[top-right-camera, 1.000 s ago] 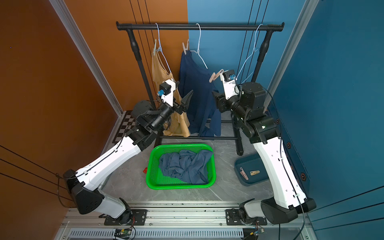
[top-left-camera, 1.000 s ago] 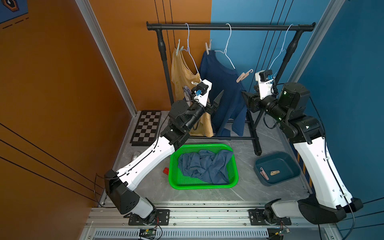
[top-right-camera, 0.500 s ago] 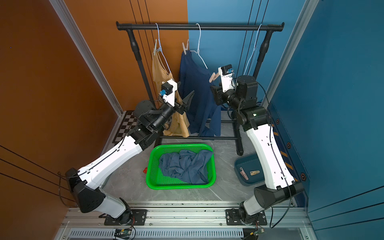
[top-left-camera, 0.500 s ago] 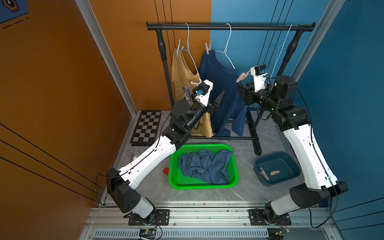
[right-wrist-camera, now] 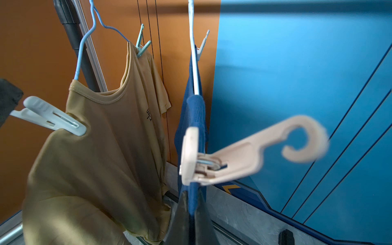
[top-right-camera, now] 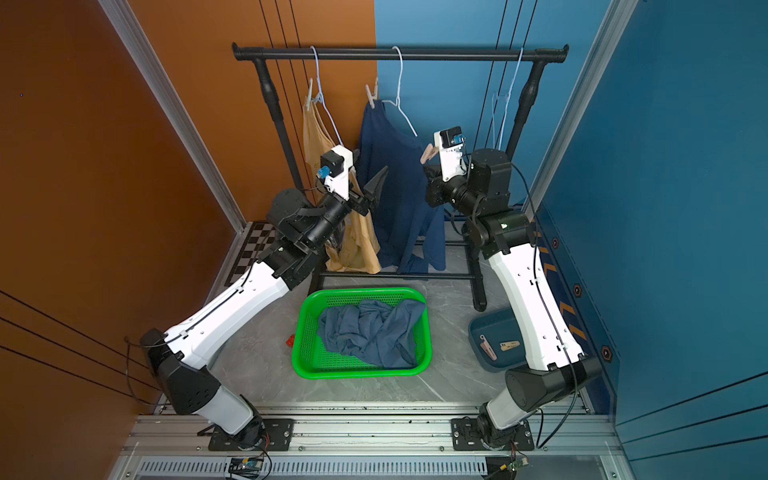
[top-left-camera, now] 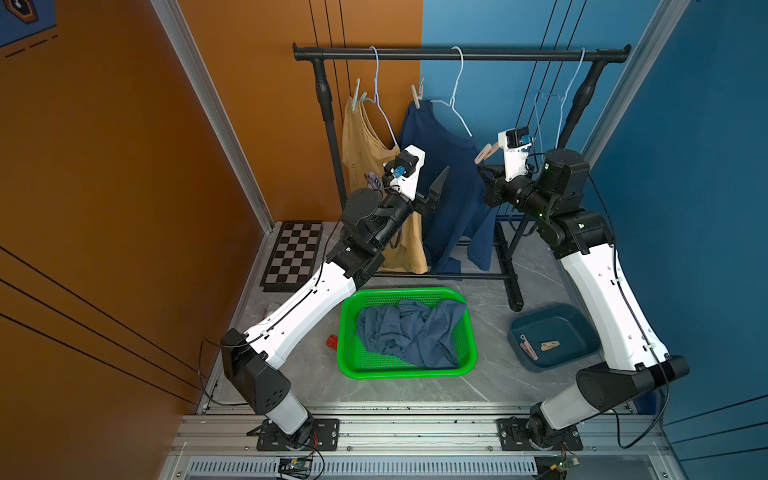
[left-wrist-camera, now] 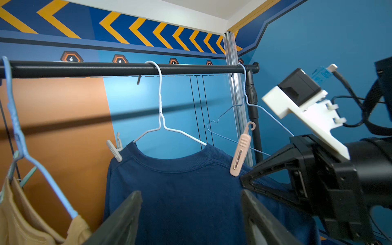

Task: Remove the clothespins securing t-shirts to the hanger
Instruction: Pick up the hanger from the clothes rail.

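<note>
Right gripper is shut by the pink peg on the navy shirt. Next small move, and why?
Probably ease the open left gripper forward onto the pink clothespin. The right gripper pinches the navy t-shirt just below that pin, not the pin itself, so it can steady the cloth while the left pulls.

Left claw (left-wrist-camera: 189,195) wide apart, right claw (right-wrist-camera: 191,199) tight.
</note>
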`<state>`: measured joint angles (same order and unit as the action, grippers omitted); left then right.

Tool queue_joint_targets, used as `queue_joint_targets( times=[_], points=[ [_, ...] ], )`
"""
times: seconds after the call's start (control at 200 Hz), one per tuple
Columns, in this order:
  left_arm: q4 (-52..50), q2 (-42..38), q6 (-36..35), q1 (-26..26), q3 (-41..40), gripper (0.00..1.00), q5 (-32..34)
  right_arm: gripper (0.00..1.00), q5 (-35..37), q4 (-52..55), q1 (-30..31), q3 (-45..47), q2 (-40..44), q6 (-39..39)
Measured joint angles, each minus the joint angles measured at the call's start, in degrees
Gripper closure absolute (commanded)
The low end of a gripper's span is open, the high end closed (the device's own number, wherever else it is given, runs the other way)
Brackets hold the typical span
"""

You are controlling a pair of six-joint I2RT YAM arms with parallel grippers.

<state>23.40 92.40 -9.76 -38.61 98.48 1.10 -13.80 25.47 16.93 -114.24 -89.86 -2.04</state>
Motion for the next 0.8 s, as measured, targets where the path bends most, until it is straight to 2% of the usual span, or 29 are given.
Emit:
queue_joint_targets(
  times=[0.43,0.801],
  points=[
    [-0.11,3.26,3.50,2.62,9.18,0.24,-0.26,1.00,0.07,-1.09,0.35,0.48,0.15,0.04],
    [-1.84,3.74,5.73,4.31,11.04,0.24,-0.74,1.00,0.07,-2.40,0.55,1.68,1.18,0.61]
  ],
)
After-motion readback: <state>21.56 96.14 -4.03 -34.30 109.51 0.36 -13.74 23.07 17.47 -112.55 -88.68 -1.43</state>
